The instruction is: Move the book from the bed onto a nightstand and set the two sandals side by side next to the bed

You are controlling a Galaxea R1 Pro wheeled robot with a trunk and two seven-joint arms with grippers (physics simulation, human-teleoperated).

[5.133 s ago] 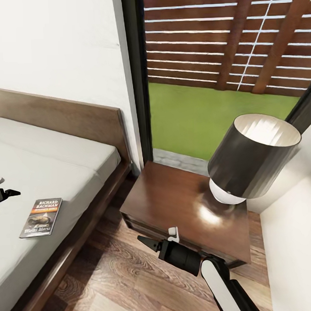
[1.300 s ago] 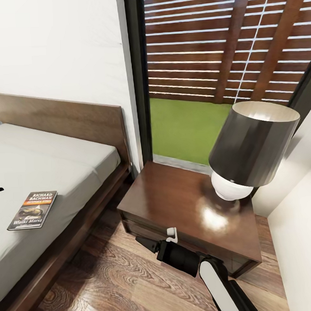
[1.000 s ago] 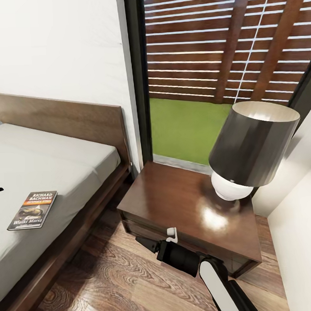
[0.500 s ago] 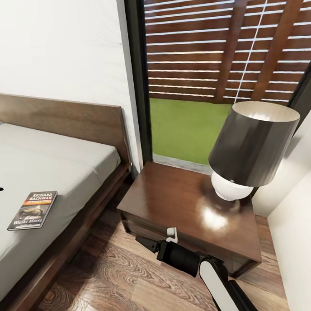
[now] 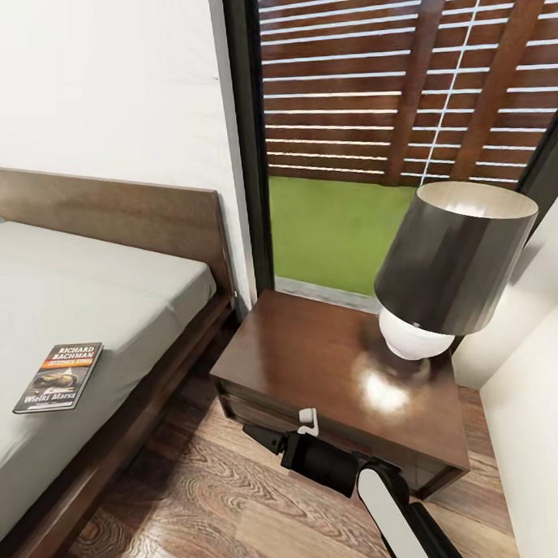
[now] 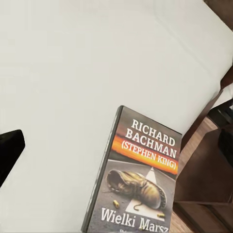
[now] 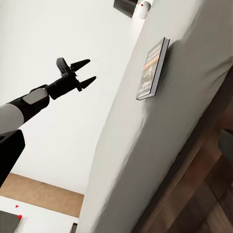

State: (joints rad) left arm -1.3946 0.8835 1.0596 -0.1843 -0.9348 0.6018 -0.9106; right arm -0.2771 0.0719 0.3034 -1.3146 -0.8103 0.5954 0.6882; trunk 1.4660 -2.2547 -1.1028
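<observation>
While the left gripper (image 7: 82,73) hangs above the mattress with its jaws parted and empty, the book (image 5: 58,377) lies flat on the bed (image 5: 108,270) near its edge; best to descend squarely and pinch one free edge; the right gripper (image 5: 277,432), beside the nightstand (image 5: 315,350), I cannot tell.

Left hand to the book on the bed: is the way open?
Probably yes. The left hand hangs open over the mattress, apart from the book, which lies flat on the bed with nothing between them.
</observation>
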